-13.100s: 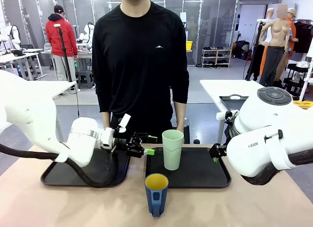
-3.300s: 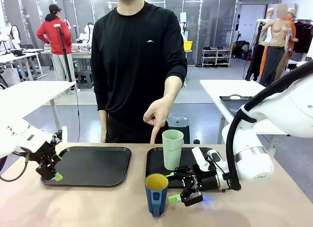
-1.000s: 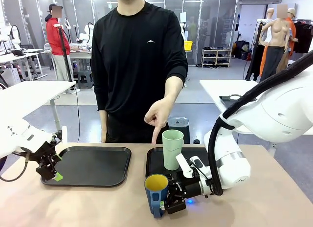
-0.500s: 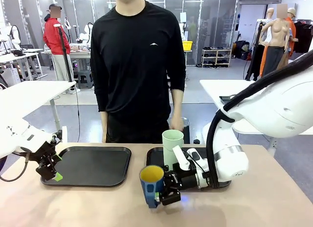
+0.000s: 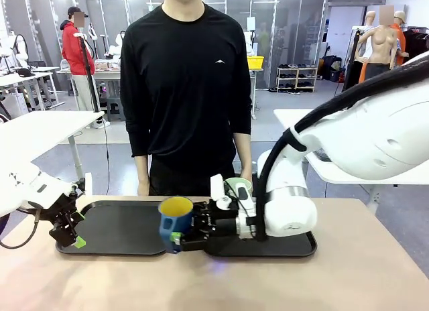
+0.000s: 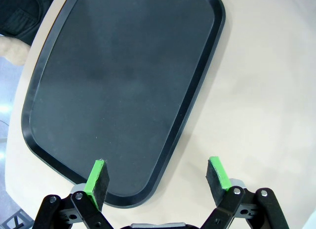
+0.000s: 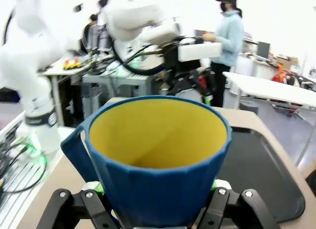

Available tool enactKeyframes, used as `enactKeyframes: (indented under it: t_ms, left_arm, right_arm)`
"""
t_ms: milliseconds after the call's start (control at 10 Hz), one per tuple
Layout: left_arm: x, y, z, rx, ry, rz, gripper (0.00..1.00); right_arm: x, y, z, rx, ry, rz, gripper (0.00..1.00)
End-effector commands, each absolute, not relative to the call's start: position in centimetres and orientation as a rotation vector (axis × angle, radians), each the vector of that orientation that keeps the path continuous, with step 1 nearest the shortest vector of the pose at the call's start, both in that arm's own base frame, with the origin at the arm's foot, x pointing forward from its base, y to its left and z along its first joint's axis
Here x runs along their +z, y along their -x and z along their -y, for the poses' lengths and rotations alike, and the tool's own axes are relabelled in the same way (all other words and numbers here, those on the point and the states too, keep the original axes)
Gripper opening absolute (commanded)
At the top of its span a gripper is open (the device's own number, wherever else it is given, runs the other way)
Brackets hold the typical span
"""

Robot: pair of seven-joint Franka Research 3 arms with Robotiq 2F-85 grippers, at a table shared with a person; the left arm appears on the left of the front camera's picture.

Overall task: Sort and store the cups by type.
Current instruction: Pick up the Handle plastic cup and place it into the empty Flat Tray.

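Seemingly light and rigid, the dark blue cup (image 5: 175,221) with its yellow inside is seen in the front view lifted clear of the table and carried by the right gripper (image 5: 182,237), whose fingers are clamped across its lower body; it hangs roughly over the gap between the left tray (image 5: 110,232) and the right tray (image 5: 281,242). Smooth moulded plastic of this kind is judged to be somewhat slippery yet not fragile, so a firm squeeze low on the wall, away from the handle, is thought to suit it. The mint-green tumbler (image 5: 238,188) is largely hidden behind the right arm, with just its rim visible above the right tray; being tall, thin-walled and without a handle, it is judged easy to tip and best taken around its middle. The left gripper (image 5: 69,232) is held near the left tray's outer edge, its jaws parted and nothing between them. In the left wrist view, the green pads (image 6: 98,178) are seen spread wide above the tray's corner and the bare table, touching neither. In the right wrist view, the blue cup is held upright between the fingers, its open yellow mouth facing up and its handle (image 7: 78,148) turned to the picture's left, the pads pressed against its sides.
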State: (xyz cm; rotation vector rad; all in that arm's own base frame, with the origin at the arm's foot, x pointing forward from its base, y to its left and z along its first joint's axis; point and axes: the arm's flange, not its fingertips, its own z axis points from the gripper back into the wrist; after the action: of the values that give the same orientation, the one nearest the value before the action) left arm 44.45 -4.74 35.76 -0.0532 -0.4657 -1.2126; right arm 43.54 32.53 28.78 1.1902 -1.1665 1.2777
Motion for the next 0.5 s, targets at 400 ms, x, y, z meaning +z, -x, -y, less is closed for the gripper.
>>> enactKeyframes:
  t_ms: [400]
  left_arm:
    - [35.6, -44.5, 4.7, -1.207, 0.029, 0.463, 1.0]
  right_arm:
    - [27.3, -46.7, -41.6, 1.023, -1.158, 1.29, 0.63]
